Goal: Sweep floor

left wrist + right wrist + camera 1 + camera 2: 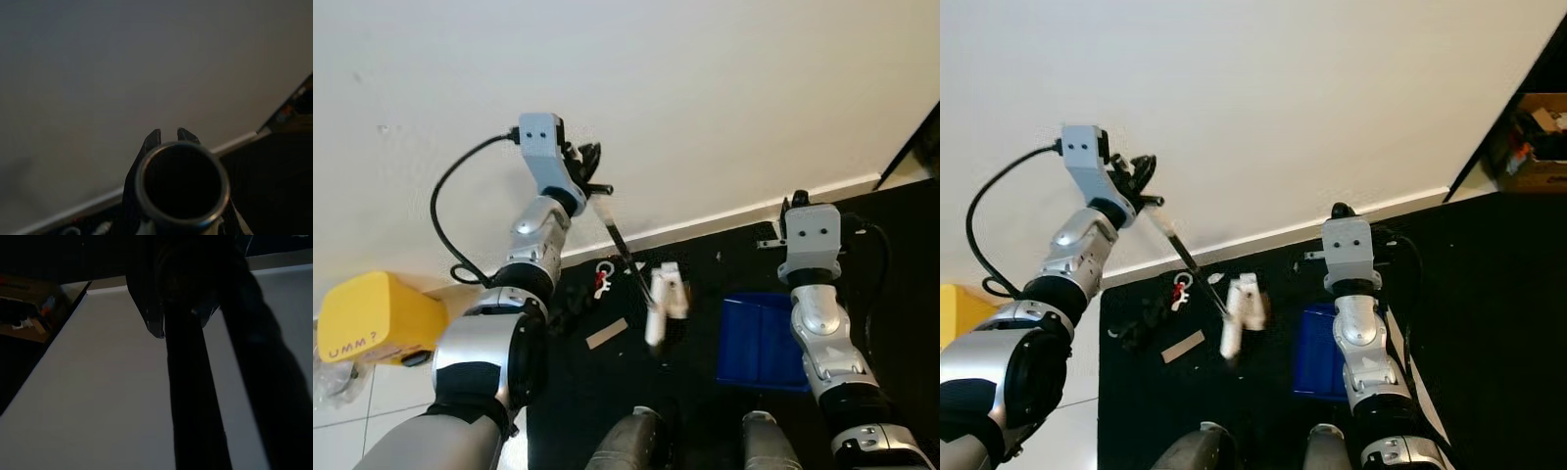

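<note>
White wall and black floor [685, 392] meet at a pale baseboard. Left pincer [590, 176] clenches the broom handle [612, 227], slanting down to its whitish head [662, 299] (beside scattered litter). Right pincer [790, 204] grips the blue dustpan [761, 343], apparently empty.

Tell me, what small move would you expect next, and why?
Probably the left gripper, shut on the broom handle, draws the brush head toward the blue dustpan. Small scraps lie on the black floor beside the brush, and the dustpan waits by the right arm.
</note>
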You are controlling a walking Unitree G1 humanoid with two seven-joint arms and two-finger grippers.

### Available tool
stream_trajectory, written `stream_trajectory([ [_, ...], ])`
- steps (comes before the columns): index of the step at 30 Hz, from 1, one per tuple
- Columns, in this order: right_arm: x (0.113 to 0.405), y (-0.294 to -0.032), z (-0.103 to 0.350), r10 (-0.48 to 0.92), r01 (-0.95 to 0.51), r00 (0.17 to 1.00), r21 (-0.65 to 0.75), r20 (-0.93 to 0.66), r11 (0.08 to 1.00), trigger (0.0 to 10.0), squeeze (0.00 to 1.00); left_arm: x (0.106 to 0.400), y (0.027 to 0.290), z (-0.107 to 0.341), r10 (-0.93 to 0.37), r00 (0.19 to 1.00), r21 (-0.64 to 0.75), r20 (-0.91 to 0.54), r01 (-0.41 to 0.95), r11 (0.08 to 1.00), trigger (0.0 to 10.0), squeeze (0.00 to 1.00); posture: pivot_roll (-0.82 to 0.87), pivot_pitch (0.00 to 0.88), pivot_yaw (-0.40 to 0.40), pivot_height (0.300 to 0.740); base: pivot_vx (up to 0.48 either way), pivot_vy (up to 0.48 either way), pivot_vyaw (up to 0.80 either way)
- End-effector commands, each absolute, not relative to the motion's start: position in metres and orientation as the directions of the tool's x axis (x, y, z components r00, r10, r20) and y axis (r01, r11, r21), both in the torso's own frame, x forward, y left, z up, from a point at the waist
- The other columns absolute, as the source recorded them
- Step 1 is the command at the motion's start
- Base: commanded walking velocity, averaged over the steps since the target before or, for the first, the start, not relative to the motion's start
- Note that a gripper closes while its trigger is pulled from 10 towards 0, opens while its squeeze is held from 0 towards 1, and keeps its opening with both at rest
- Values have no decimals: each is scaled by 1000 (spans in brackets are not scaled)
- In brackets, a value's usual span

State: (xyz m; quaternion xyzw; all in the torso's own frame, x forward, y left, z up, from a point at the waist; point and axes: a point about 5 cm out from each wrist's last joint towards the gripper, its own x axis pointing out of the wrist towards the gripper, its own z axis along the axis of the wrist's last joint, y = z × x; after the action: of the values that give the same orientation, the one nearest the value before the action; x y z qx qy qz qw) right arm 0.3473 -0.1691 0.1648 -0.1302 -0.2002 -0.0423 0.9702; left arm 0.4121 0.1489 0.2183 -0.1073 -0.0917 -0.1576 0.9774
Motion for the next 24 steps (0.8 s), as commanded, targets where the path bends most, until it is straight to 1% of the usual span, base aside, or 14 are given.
stream_trajectory([
  [1, 345, -147, 155, -8, 51, 923, -102, 384, 993, 10000, 0, 409, 153, 204, -277, 944, -218, 179, 313, 925, 10000, 0, -12, 373, 212, 740, 0, 0, 0],
  [5, 344, -145, 143, -11, 33, 941, -57, 339, 998, 10000, 0, 409, 153, 202, -272, 943, -287, 191, 319, 903, 10000, 0, -5, 354, 212, 740, 0, 0, 0],
  [7, 343, -145, 140, -5, 31, 942, -72, 335, 997, 10000, 0, 409, 152, 206, -296, 931, -267, 211, 346, 899, 10000, 0, -4, 344, 212, 740, 0, 0, 0],
  [8, 343, -146, 139, 1, 30, 942, -88, 335, 996, 10000, 0, 409, 154, 211, -296, 928, -225, 228, 345, 911, 10000, 0, -7, 337, 212, 740, 0, 0, 0],
  [9, 343, -146, 139, 1, 30, 942, -88, 335, 996, 10000, 0, 409, 154, 211, -296, 928, -225, 228, 345, 911, 10000, 0, -7, 337, 212, 740, 0, 0, 0],
  [11, 341, -148, 138, 8, 30, 942, -106, 335, 994, 10000, 0, 410, 161, 229, -274, 917, -109, 290, 316, 942, 10000, 0, -8, 330, 213, 740, 0, 0, 0],
  [12, 341, -150, 138, 10, 29, 942, -112, 336, 993, 10000, 0, 410, 166, 242, -252, 910, -77, 331, 292, 953, 10000, 0, -6, 329, 213, 740, 0, 0, 0],
  [13, 341, -150, 138, 10, 29, 942, -112, 336, 993, 10000, 0, 410, 166, 242, -252, 910, -77, 331, 292, 953, 10000, 0, -6, 329, 213, 740, 0, 0, 0],
  [15, 341, -152, 137, 13, 28, 942, -119, 337, 993, 10000, 0, 412, 172, 259, -216, 898, -71, 383, 262, 962, 10000, 0, -4, 328, 216, 740, 0, 0, 0],
  [16, 342, -152, 137, 16, 27, 941, -122, 338, 992, 10000, 0, 413, 172, 265, -203, 896, -98, 395, 260, 961, 10000, 0, -2, 329, 218, 740, 0, 0, 0],
  [20, 343, -151, 139, 23, 23, 938, -128, 346, 991, 10000, 0, 415, 164, 270, -206, 898, -119, 389, 271, 955, 10000, 0, 1, 338, 218, 740, 0, 0, 0],
  [24, 344, -147, 143, 36, 14, 932, -134, 361, 991, 10000, 0, 417, 142, 259, -256, 907, -99, 334, 304, 947, 10000, 0, -5, 360, 221, 740, 0, 0, 0],
])
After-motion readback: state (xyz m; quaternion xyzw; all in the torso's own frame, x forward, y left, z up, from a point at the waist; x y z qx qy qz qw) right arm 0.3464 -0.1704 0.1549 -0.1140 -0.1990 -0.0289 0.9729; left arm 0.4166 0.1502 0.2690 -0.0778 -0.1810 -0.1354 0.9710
